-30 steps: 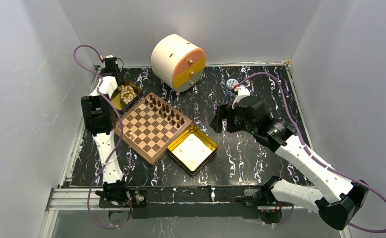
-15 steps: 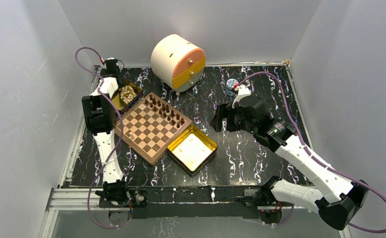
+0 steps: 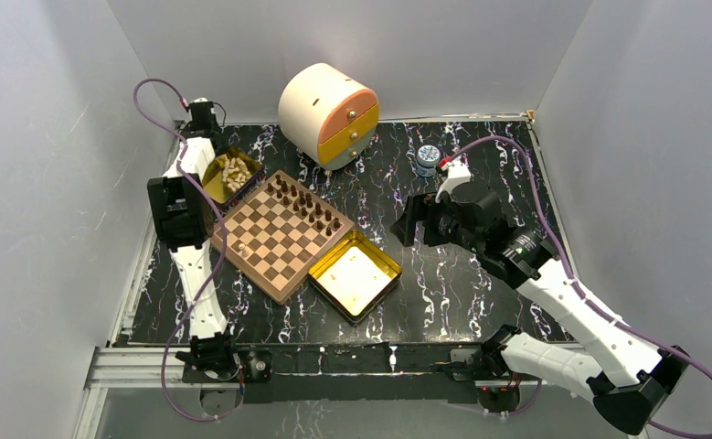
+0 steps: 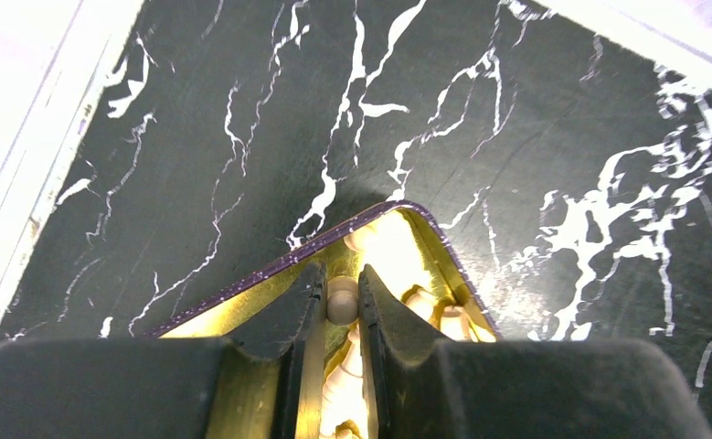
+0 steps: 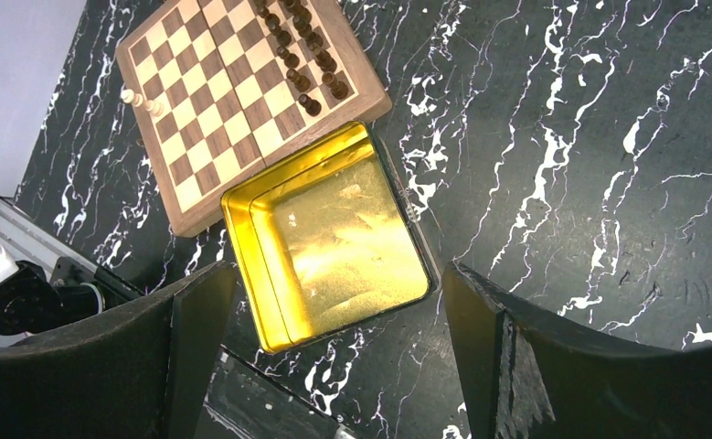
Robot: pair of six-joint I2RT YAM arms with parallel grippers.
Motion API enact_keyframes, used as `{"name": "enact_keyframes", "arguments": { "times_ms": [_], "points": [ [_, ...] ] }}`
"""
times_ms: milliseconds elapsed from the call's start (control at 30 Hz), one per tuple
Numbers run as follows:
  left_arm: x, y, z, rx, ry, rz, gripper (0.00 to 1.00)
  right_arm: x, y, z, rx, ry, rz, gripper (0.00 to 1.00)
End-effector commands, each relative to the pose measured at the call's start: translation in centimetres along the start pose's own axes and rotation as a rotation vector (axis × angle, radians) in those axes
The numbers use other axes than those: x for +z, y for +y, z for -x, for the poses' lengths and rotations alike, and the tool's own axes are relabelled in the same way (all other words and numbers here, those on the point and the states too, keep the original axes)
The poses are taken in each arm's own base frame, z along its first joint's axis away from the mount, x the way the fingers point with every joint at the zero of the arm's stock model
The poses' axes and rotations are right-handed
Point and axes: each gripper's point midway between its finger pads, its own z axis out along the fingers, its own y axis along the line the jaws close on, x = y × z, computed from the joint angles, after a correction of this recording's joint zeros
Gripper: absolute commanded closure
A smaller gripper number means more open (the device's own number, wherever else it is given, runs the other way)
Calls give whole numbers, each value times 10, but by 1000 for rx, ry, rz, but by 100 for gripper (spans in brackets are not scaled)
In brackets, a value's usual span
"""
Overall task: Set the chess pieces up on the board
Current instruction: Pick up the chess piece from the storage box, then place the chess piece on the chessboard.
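Note:
The board [image 3: 283, 234] lies left of centre, with dark chess pieces [image 3: 308, 206] in two rows along its far right edge. One light chess piece stands on its near left edge. My left gripper [image 4: 341, 279] hangs over the gold tin [image 3: 234, 173] of light pieces and is shut on the round head of one light piece [image 4: 341, 300]. More light pieces [image 4: 425, 306] lie in that tin below. Over the dark table, to the right of the board, my right gripper [image 5: 334, 273] hovers open and holds nothing.
An empty gold tin [image 3: 355, 274] touches the board's near right side. A round cream box with orange and yellow drawers [image 3: 327, 114] stands at the back. A small blue-lidded jar [image 3: 427, 158] sits beyond the right wrist. Grey walls close in left, right and behind.
My left gripper's jaws have narrowed onto the light piece in the tin. The right arm has drifted slightly nearer and to the right, uncovering the small jar.

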Motion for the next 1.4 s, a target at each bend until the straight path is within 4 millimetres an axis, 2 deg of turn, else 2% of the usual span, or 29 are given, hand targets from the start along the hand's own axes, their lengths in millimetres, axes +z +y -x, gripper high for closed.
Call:
{"name": "enact_keyframes", "arguments": {
  "times_ms": [0,133,233,333,600,733,867,967,1100,1367],
  "points": [
    [-55,-2,77,-44,-150,-43,87,-8,9,10,5,-43,37,8],
    [-69,-4,79,-70,-142,-67,87,-12,13,14,9,-43,49,8],
    [-90,0,81,-93,-148,-64,87,-16,15,15,13,-34,55,8],
    [-112,5,75,-119,-136,-68,87,-23,16,14,29,-37,63,8],
    [-169,31,29,-150,-63,-24,85,-37,16,6,51,-31,80,7],
    [-198,31,6,-169,-40,-68,85,-46,18,6,65,-49,99,7],
    [-215,42,-26,-179,-6,-50,85,-50,17,5,81,-54,100,8],
    [-223,46,-47,-167,17,-48,85,-55,16,4,82,-49,95,8],
    [-225,55,-65,-141,35,-22,85,-63,16,4,79,-61,102,7],
    [-212,44,-95,-98,56,-25,86,-73,23,12,67,-99,147,6]
  ]
}}
